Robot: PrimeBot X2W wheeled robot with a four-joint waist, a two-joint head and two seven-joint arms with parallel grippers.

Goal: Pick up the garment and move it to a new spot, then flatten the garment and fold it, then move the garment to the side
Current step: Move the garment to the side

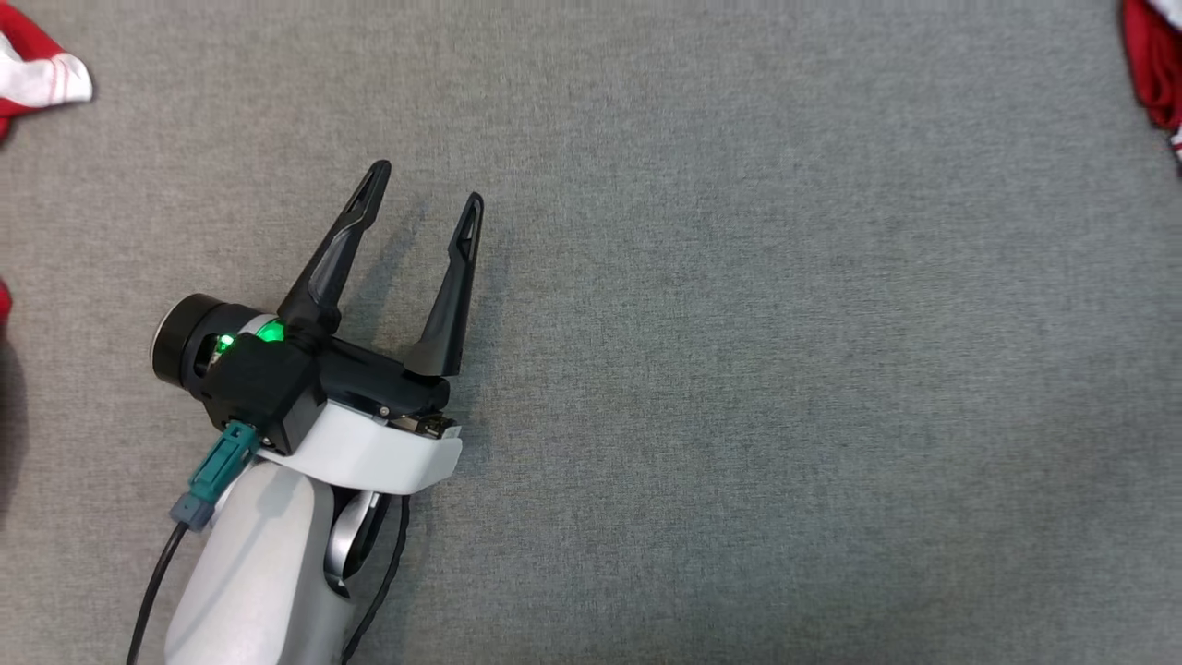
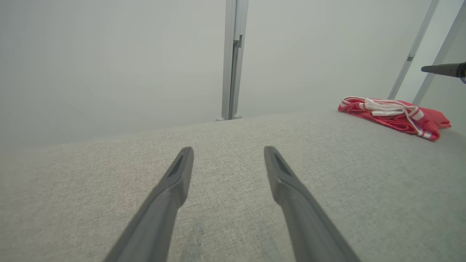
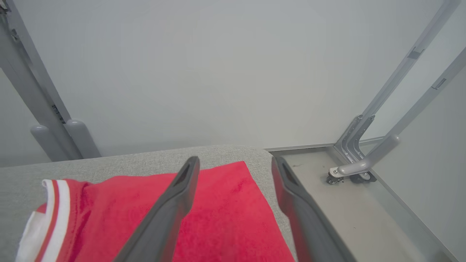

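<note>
**Red garment at the table's right corner, both grippers open**

A broad grey woven-fabric table top takes up most of the head view. In the wrist views a plain pale wall stands behind it, with grey metal frame posts. The right wrist view also shows a pale floor past the table's rounded corner, where a slanted strut ends at a small caster.

The red garment with white-and-red striped trim lies flat on the table top at that corner, one straight edge close to the table's edge. From the left wrist it appears as a low bundle at the far right of the surface. In the head view a strip of it shows at the upper right edge.

A white forearm rises from the lower left of the head view, with a black cable trailing beside it. Its left gripper is over the table top, well apart from the garment, its two dark fingers spread wide with nothing between them.

The right gripper is over the garment with its fingers also spread. Red cloth shows beneath the gap and none is pinched. Whether the tips touch the cloth cannot be told.

A separate red and white cloth sits in the head view's upper left corner. A green light glows at the left wrist, above a teal connector.
</note>
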